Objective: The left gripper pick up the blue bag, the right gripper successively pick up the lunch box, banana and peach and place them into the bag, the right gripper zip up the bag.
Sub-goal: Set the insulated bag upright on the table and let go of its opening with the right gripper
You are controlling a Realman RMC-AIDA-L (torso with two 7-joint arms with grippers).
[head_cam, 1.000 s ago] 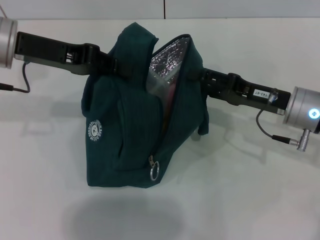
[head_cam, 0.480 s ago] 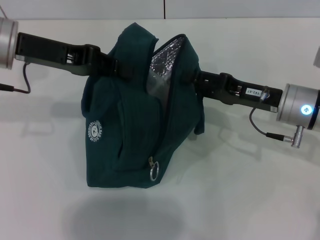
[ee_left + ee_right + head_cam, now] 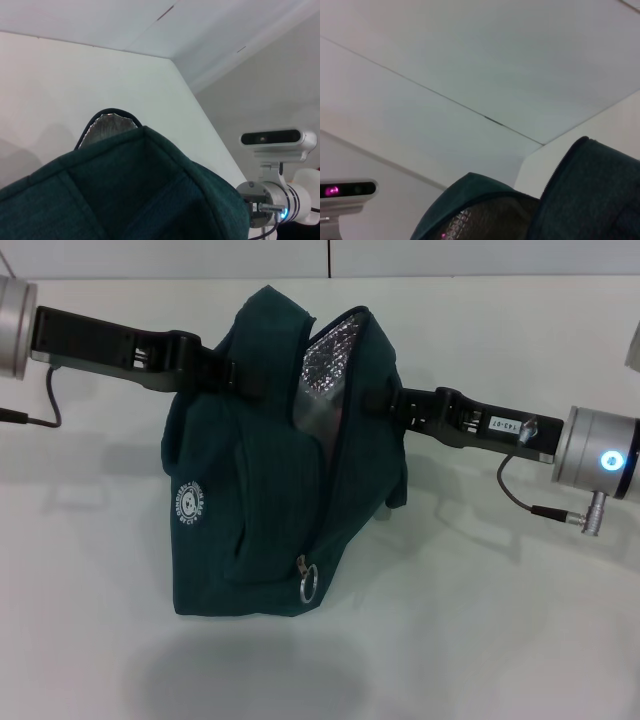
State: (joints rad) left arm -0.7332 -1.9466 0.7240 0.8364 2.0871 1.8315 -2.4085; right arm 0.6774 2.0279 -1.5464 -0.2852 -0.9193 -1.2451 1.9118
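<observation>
The white table (image 3: 520,640) carries the blue bag (image 3: 250,510), which stands near its middle, mouth agape and foil lining showing. The left gripper (image 3: 238,378) reaches in from the table's left edge and looks clamped on the bag's upper fabric. The right gripper (image 3: 372,400) comes from the right edge, its tip at the open rim; whether its fingers are apart or together I cannot tell. No lunch box, banana or peach lies on the table, so packing seems done. The zipper pull (image 3: 308,582) hangs low: zipping remains.
</observation>
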